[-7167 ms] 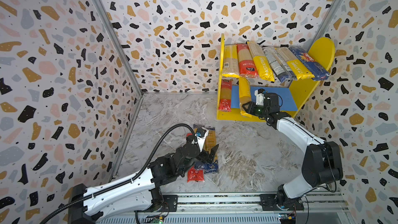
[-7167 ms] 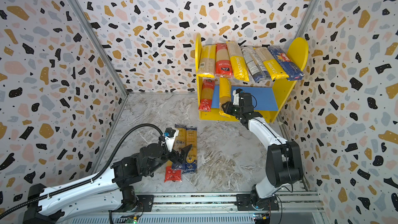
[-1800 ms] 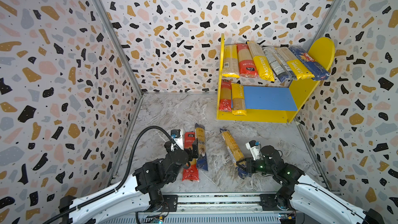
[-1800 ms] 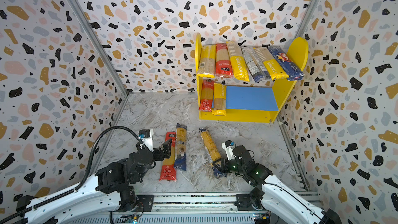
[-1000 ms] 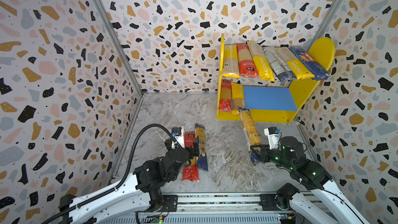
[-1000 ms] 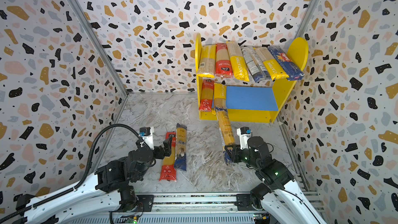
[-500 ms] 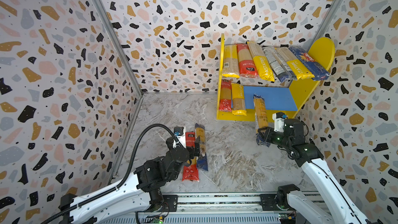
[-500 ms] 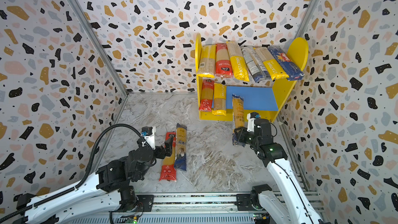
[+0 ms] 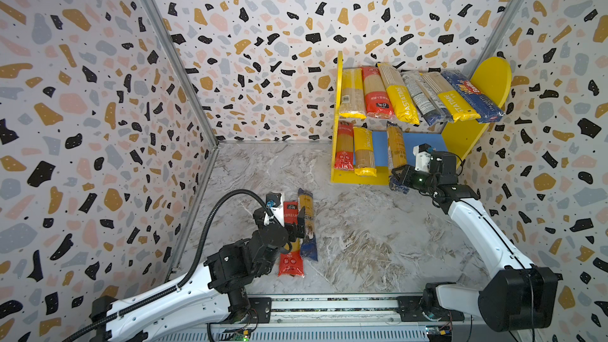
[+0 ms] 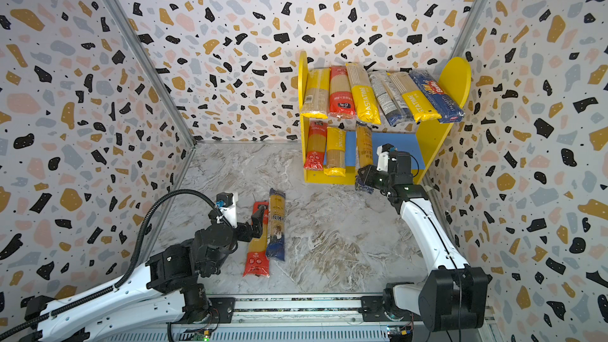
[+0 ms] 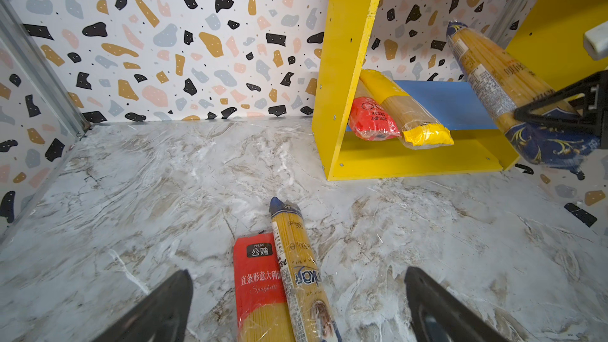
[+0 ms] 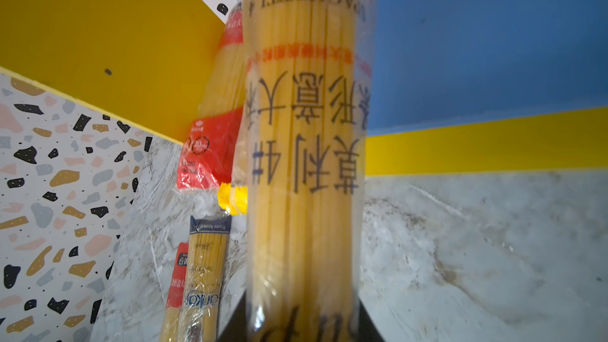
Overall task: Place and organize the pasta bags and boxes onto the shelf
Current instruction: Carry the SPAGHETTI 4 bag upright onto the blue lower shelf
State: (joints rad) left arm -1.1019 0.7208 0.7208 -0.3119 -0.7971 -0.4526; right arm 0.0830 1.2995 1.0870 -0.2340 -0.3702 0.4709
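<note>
At the blue lower board (image 9: 427, 139) of the shelf (image 9: 490, 77), my right gripper (image 9: 399, 178) clamps a blue-ended pack (image 9: 395, 146), far end inside beside two shelved packs (image 9: 363, 151); six upper packs (image 9: 399, 97) lie done. My left gripper (image 9: 297, 227) gapes over two floor packs (image 9: 290, 263), not yet shelved.

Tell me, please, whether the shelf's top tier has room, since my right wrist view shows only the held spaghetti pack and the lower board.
Observer: No. In both top views six packs lie side by side across the top tier of the shelf.
Operator: Where is my pack gripped?
Observer: The right gripper is shut on the dark blue end of the spaghetti pack, in front of the shelf. The pack tilts up over the blue lower board.
Operator: And the other arm?
Observer: The left gripper is open over the red pack and the blue-ended pack on the floor.
</note>
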